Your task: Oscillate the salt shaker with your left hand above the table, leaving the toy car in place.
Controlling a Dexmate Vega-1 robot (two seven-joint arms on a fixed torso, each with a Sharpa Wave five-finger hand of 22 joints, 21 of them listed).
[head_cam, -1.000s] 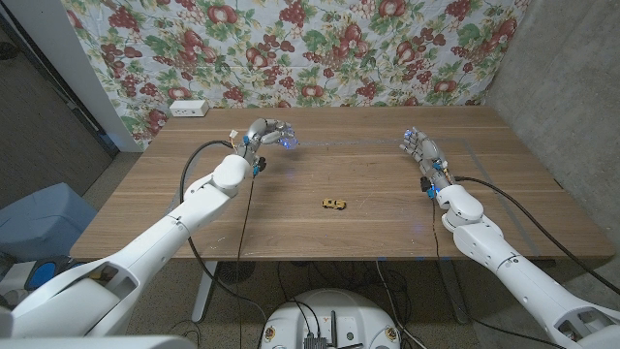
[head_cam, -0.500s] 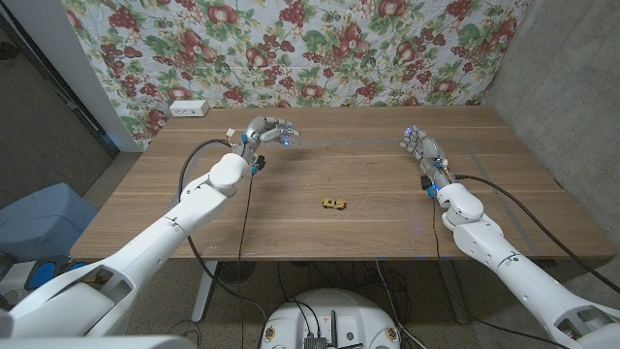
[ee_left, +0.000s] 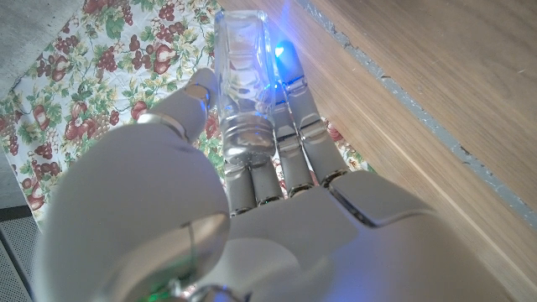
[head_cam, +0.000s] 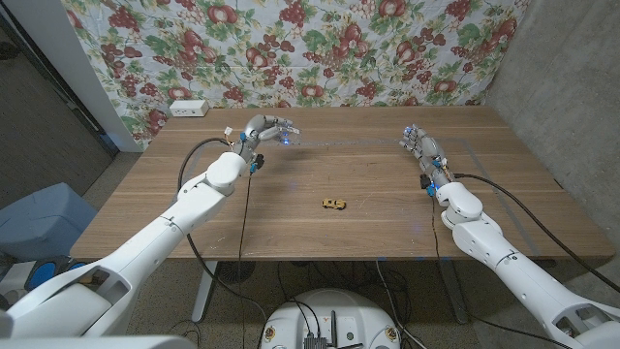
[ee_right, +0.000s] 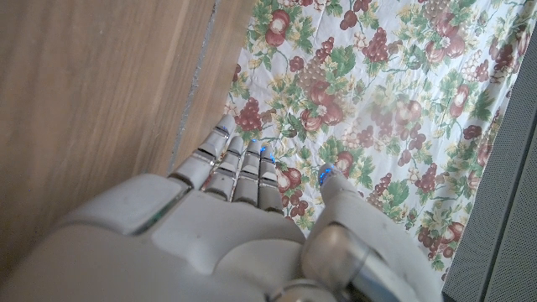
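Left hand [head_cam: 263, 129] raised over the far-left part of the tabletop [head_cam: 227, 228], fingers wrapped around a clear salt shaker [head_cam: 289, 137]. In the left wrist view, same hand [ee_left: 210, 218] seen from behind: shaker [ee_left: 245, 84] pinned between thumb on one side and fingers [ee_left: 289, 143] on the other, clear body sticking out past the fingertips, blue glow on one fingertip beside it. Shaker tilted roughly sideways in the head view, pointing toward table centre; held well clear of the wood.

Yellow toy car [head_cam: 334, 204] sitting on the tabletop near the middle, nearer the front edge, well apart from both hands.

Right hand [head_cam: 424, 151] at the far-right part of the tabletop, holding nothing, fingers extended and close together, pointing toward the back wall. Right wrist view: hand [ee_right: 226, 226] seen from behind, fingers [ee_right: 235, 172] straight, thumb held apart from them, blue lights on the tips, wood plank surface beside it. Hovering well above the wood.

Black cables trailing along both forearms. Floral fruit-print cloth [head_cam: 320, 48] hanging behind the table; white box [head_cam: 188, 108] at the far-left corner against it. Grey wall [head_cam: 572, 87] on the right side.
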